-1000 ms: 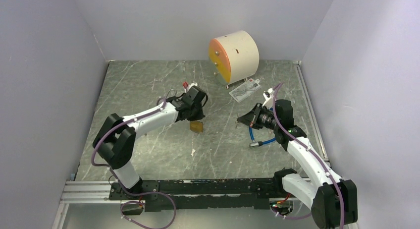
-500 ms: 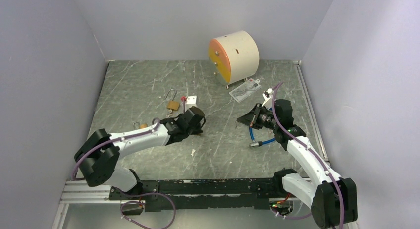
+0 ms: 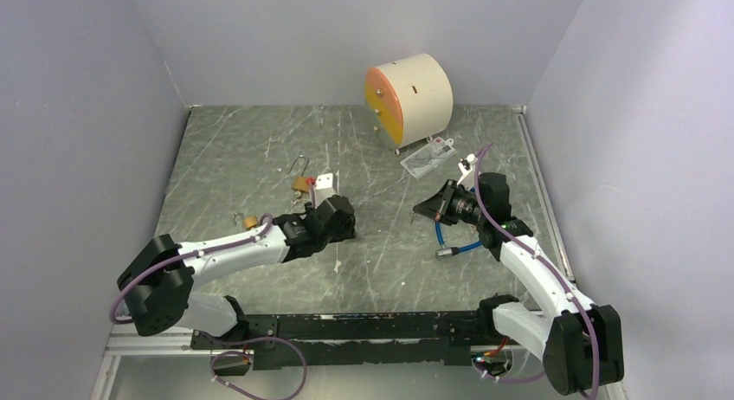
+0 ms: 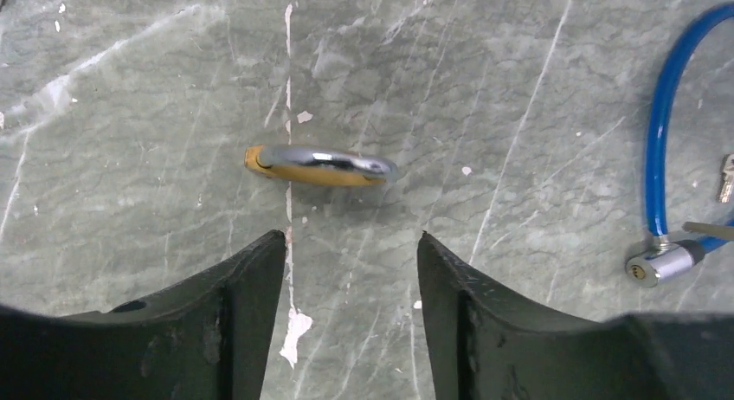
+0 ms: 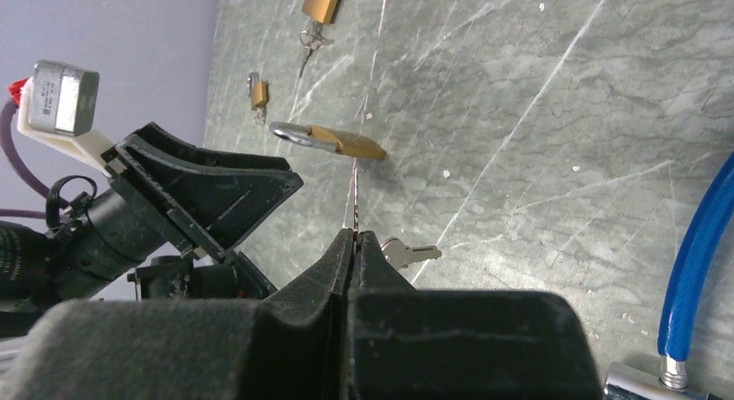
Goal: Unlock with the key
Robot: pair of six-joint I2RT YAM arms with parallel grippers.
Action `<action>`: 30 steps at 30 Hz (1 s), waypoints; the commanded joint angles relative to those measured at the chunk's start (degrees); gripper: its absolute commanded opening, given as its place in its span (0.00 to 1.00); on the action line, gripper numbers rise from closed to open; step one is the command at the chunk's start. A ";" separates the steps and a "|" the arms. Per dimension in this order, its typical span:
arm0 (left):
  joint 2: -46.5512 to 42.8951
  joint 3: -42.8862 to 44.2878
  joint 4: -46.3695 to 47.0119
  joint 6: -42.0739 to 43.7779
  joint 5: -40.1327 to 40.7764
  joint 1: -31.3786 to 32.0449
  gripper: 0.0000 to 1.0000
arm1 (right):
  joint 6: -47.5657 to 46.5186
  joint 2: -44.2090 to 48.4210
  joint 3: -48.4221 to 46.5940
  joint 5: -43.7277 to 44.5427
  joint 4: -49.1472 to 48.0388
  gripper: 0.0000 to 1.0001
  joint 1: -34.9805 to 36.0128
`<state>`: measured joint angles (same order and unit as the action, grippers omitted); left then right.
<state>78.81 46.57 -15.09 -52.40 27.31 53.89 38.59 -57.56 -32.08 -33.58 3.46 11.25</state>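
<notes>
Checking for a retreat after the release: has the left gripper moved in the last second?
Yes. The left gripper has drawn back down the top view, ending up farther from the round drum than before.

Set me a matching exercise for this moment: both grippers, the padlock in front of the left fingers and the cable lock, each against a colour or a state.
Things:
1. left gripper
2. right gripper
3. padlock
4. cable lock

Colour or state:
A. blue
B. open
C. brass
D. shut

Pairs: 1-B; 2-D; 3-C; 4-A
</notes>
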 commanded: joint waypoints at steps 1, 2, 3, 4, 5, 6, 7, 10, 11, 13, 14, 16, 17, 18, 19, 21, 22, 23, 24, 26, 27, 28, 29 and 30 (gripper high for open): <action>-3.23 4.22 -4.70 -6.05 1.30 0.59 0.67 | 0.50 0.12 -0.62 -1.12 -3.28 0.00 0.17; -3.64 4.73 -6.15 -8.68 1.63 0.60 0.72 | 0.51 0.09 -0.47 -1.13 -3.29 0.00 0.17; -3.80 5.61 -8.58 -10.94 2.38 0.60 0.76 | 0.55 0.00 -0.49 -1.13 -3.29 0.00 0.18; -3.72 6.82 -11.34 -13.61 3.49 0.65 0.80 | 0.53 -0.08 -0.52 -1.21 -3.29 0.00 0.18; -3.29 8.36 -14.85 -16.87 4.57 0.61 0.84 | 0.52 -0.16 -0.49 -1.22 -3.29 0.00 0.18; -2.58 10.21 -18.58 -19.65 5.72 0.60 0.89 | 0.56 -0.22 -0.47 -1.25 -3.29 0.00 0.22; -1.71 11.87 -21.13 -21.62 6.61 0.61 0.93 | 0.52 -0.27 -0.48 -1.26 -3.29 0.00 0.23; 2.74 16.95 -28.53 -27.67 7.99 0.01 0.94 | 0.33 -0.19 -0.53 -1.08 -3.27 0.00 0.20; 4.33 18.29 -29.93 -28.59 7.44 -0.43 0.94 | 0.15 -0.11 -0.61 -1.05 -3.24 0.00 0.19; 7.25 20.41 -32.80 -31.08 5.29 -2.35 0.94 | 0.06 0.14 -0.46 -1.05 -3.03 0.00 0.20; 8.53 21.30 -33.27 -31.72 3.93 -3.26 0.94 | 0.03 0.27 -0.42 -1.06 -2.96 0.00 0.18; 11.05 21.82 -33.58 -32.65 0.97 -5.33 0.91 | -0.07 0.50 -0.34 -1.13 -2.89 0.00 0.18; 12.03 21.85 -33.44 -33.01 -0.56 -6.37 0.85 | -0.11 0.64 -0.31 -1.00 -2.81 0.00 0.18; 12.89 21.82 -32.74 -32.48 -2.37 -7.30 0.81 | -0.14 0.81 -0.31 -0.90 -2.65 0.00 0.18; 13.40 21.81 -31.48 -31.49 -3.66 -7.94 0.78 | -0.31 0.93 -0.32 -0.90 -2.48 0.00 0.18; 14.62 22.18 -30.20 -30.41 -4.41 -8.08 0.75 | -0.49 1.30 -0.23 -0.68 -2.20 0.00 0.18; 15.24 22.42 -29.96 -29.86 -4.90 -8.25 0.73 | -0.52 1.50 -0.10 -0.62 -2.15 0.00 0.18; 15.98 22.56 -29.56 -29.40 -5.81 -8.65 0.72 | -0.49 1.61 0.05 -0.59 -2.22 0.00 0.18; 16.76 22.55 -28.87 -28.80 -7.15 -9.14 0.71 | -0.46 1.70 0.20 -0.54 -2.28 0.00 0.18; 18.14 22.37 -27.18 -27.16 -9.87 -9.98 0.67 | -0.50 1.83 0.43 -0.56 -2.33 0.00 0.18; 18.83 22.27 -26.46 -26.34 -10.89 -10.15 0.64 | -0.53 1.91 0.51 -0.48 -2.26 0.00 0.22; 19.42 22.34 -26.09 -25.62 -11.78 -10.33 0.61 | -0.72 2.00 0.48 -0.38 -2.12 0.00 0.20; 20.01 22.53 -25.66 -24.77 -12.48 -10.61 0.56 | -0.82 2.06 0.46 -0.33 -1.94 0.00 0.18; 20.39 22.79 -25.00 -23.43 -13.00 -10.64 0.49 | -0.96 2.10 0.36 -0.19 -1.82 0.00 0.20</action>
<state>97.32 67.33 -42.44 -79.92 18.90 44.01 38.76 -56.88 -32.03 -33.56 3.33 11.29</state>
